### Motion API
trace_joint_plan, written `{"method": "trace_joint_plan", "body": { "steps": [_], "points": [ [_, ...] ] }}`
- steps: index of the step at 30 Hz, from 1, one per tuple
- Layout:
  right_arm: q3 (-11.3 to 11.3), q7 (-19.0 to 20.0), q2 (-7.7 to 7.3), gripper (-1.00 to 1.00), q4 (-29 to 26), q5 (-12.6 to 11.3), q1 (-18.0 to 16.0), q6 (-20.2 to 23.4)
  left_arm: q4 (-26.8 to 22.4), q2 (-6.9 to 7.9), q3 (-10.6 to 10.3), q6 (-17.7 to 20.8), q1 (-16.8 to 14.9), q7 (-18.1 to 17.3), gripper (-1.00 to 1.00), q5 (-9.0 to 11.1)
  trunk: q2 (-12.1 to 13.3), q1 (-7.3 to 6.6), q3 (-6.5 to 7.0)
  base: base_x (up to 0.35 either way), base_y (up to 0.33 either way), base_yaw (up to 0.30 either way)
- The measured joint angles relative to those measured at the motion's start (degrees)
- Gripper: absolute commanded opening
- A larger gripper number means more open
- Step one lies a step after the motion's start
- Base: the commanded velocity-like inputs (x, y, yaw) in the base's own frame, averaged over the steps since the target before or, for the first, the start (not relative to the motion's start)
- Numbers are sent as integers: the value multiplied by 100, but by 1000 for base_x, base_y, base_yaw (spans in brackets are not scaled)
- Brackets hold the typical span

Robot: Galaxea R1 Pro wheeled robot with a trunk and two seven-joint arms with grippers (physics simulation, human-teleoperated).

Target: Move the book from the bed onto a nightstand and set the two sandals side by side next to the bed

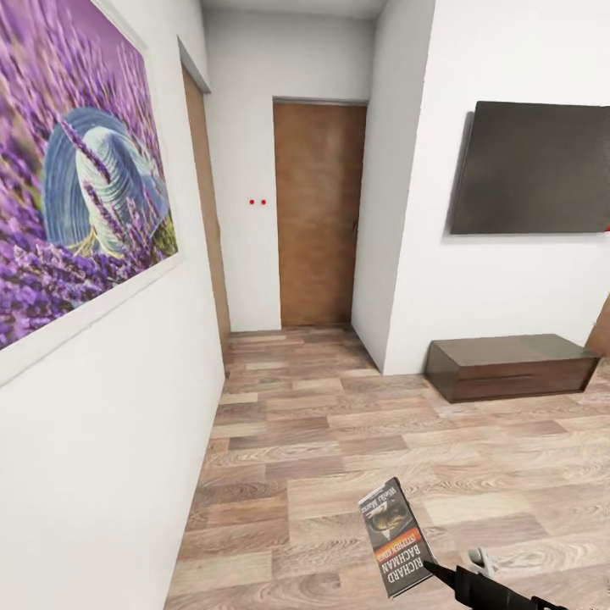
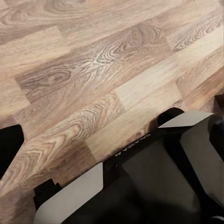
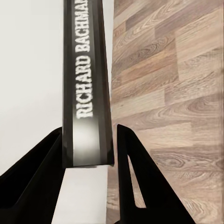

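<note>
The book (image 1: 395, 535), a thin dark paperback with an orange band and white "RICHARD BACHMAN" lettering, hangs low over the wood-plank floor (image 1: 339, 440) at the bottom of the head view. My right gripper (image 1: 429, 566) is shut on its lower edge. In the right wrist view the book's spine (image 3: 87, 93) stands upright between the two black fingers (image 3: 37, 177), which press on both sides. The left wrist view looks down on floor planks (image 2: 93, 60) and my own grey and black body (image 2: 158, 177). The bed, the nightstand and the sandals are out of view.
I face a hallway with a brown door (image 1: 318, 212) at its far end. A white wall with a large purple flower picture (image 1: 76, 186) runs close on the left. A long low dark-brown bench (image 1: 508, 366) stands under a wall-mounted dark screen (image 1: 529, 169) on the right.
</note>
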Motion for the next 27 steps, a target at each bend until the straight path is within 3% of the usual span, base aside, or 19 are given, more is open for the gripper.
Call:
{"method": "trace_joint_plan", "body": {
  "steps": [27],
  "points": [
    [0,0,0,-100,0,1,0,0,-2,0,0,0,0,0,100,0,0,0,0,327,0,-283]
  ]
}}
